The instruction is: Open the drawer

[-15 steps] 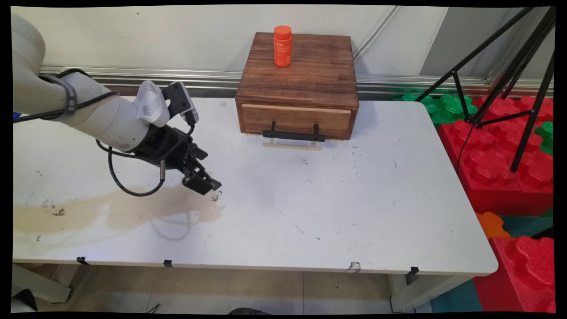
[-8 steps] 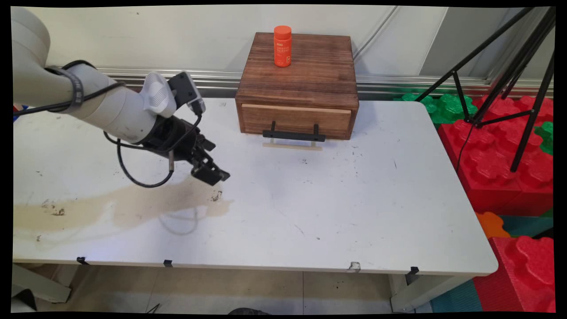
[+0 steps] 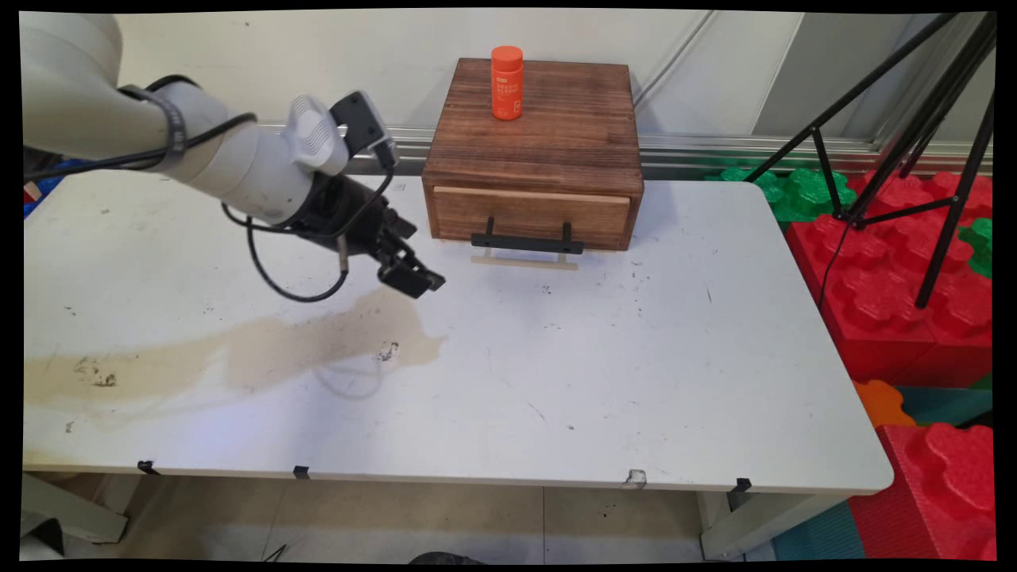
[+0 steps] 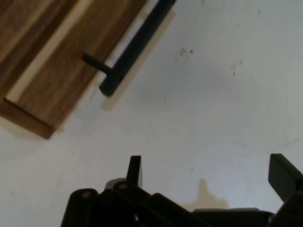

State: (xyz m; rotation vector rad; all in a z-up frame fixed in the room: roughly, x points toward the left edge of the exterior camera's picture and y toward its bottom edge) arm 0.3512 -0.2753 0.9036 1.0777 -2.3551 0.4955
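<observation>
1. We see the wooden drawer box (image 3: pixel 534 151) standing at the far edge of the table (image 3: pixel 636 381), about midway along it, against the wall.
2. On the box's top, toward its far left corner, stands a bottle (image 3: pixel 506 82), upright.
3. The drawer's handle (image 3: pixel 527 241) juts from the box's front, over the tabletop.
4. The gripper (image 3: pixel 413 276) hangs above the table, left of the handle and apart from it, just before the box's front left corner.
5. Nearer us and left of the gripper, the arm's shadow spreads across the tabletop.
6. Right of the table, off it, lie foam blocks (image 3: pixel 890 302) with a tripod (image 3: pixel 914 135) over them.
</observation>
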